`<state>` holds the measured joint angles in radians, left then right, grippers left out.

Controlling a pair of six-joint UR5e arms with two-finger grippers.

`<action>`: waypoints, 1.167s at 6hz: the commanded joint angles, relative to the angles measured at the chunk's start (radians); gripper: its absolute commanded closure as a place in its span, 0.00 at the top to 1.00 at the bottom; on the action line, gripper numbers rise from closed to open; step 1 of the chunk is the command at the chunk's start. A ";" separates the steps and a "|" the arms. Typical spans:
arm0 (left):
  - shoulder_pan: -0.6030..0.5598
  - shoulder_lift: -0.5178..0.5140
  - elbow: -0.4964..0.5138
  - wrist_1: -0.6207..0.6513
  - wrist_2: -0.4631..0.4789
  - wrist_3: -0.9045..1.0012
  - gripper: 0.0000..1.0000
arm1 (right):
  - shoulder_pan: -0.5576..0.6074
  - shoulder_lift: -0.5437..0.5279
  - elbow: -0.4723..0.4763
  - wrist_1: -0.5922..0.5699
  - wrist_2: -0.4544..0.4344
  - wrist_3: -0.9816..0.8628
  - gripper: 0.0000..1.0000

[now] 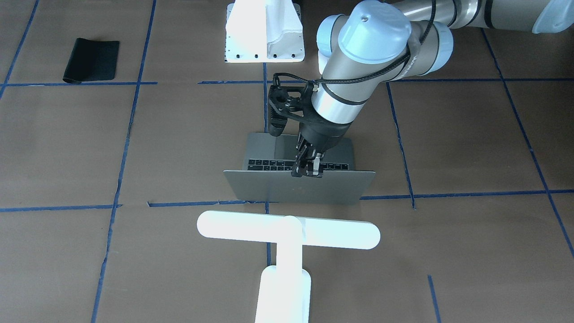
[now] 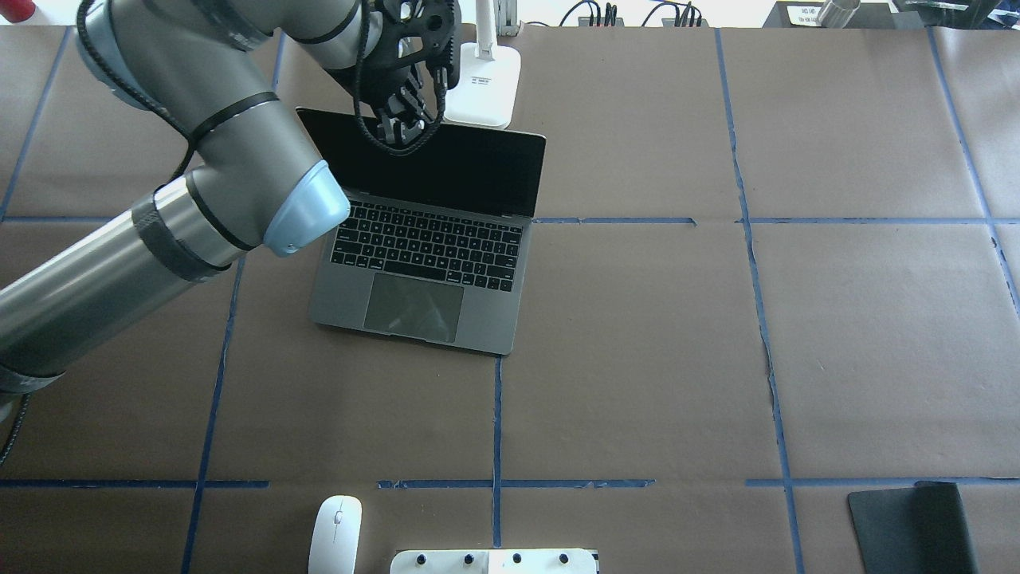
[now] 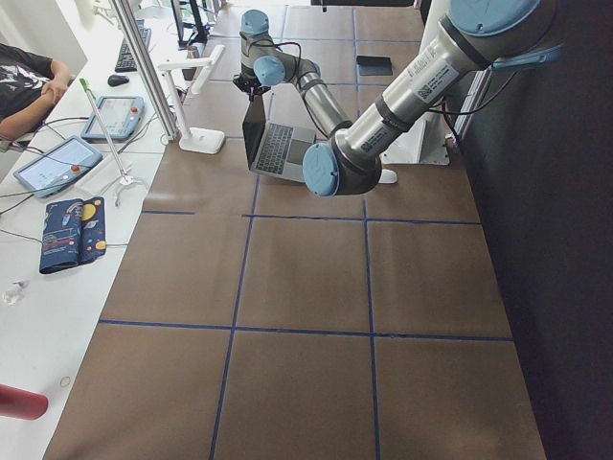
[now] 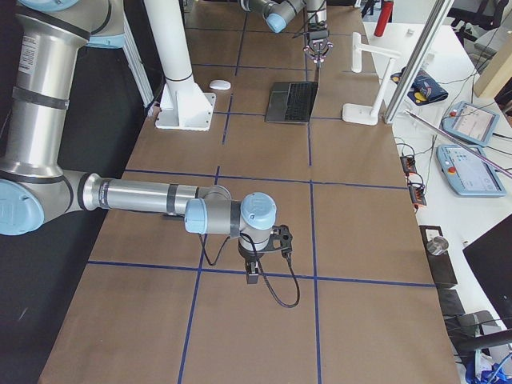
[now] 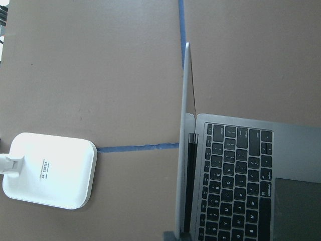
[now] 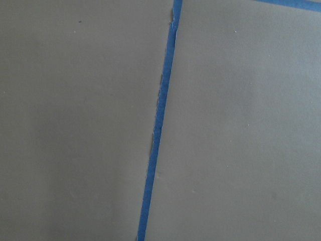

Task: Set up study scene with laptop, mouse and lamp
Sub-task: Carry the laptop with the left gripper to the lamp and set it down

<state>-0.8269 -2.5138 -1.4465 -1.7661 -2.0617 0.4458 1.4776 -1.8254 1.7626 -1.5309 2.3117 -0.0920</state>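
The grey laptop (image 2: 422, 271) stands open near the table's middle, its dark screen upright and keys showing. My left gripper (image 1: 307, 171) reaches down onto the top edge of the lid (image 5: 185, 100), fingers on either side and shut on it. The white T-shaped lamp (image 1: 288, 233) stands just beyond the laptop, its flat base (image 5: 50, 170) beside the lid. The white mouse (image 2: 335, 532) lies at the near table edge, left of the pedestal. My right gripper (image 4: 252, 272) hangs low over bare table far to the right; I cannot tell whether it is open or shut.
A black mat (image 2: 912, 526) lies at the near right corner. The white arm pedestal (image 2: 494, 560) sits at the near edge. Blue tape lines cross the brown table (image 6: 160, 120). Tablets and cables lie on the side bench (image 4: 468, 148).
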 commanded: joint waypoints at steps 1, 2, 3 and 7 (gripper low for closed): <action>0.008 -0.078 0.090 -0.016 0.041 -0.033 0.04 | 0.000 0.000 0.000 0.000 0.000 0.000 1.00; 0.005 -0.079 0.090 -0.015 0.075 -0.033 0.04 | 0.000 0.000 0.000 0.000 0.000 0.000 1.00; -0.003 -0.074 0.100 -0.015 0.081 -0.030 0.04 | 0.000 0.000 0.000 0.000 0.000 0.000 1.00; -0.025 -0.068 0.173 -0.111 0.080 -0.032 0.17 | 0.000 0.000 0.001 0.000 0.000 0.000 1.00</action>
<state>-0.8506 -2.5868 -1.2942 -1.8395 -1.9815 0.4157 1.4777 -1.8254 1.7636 -1.5309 2.3117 -0.0916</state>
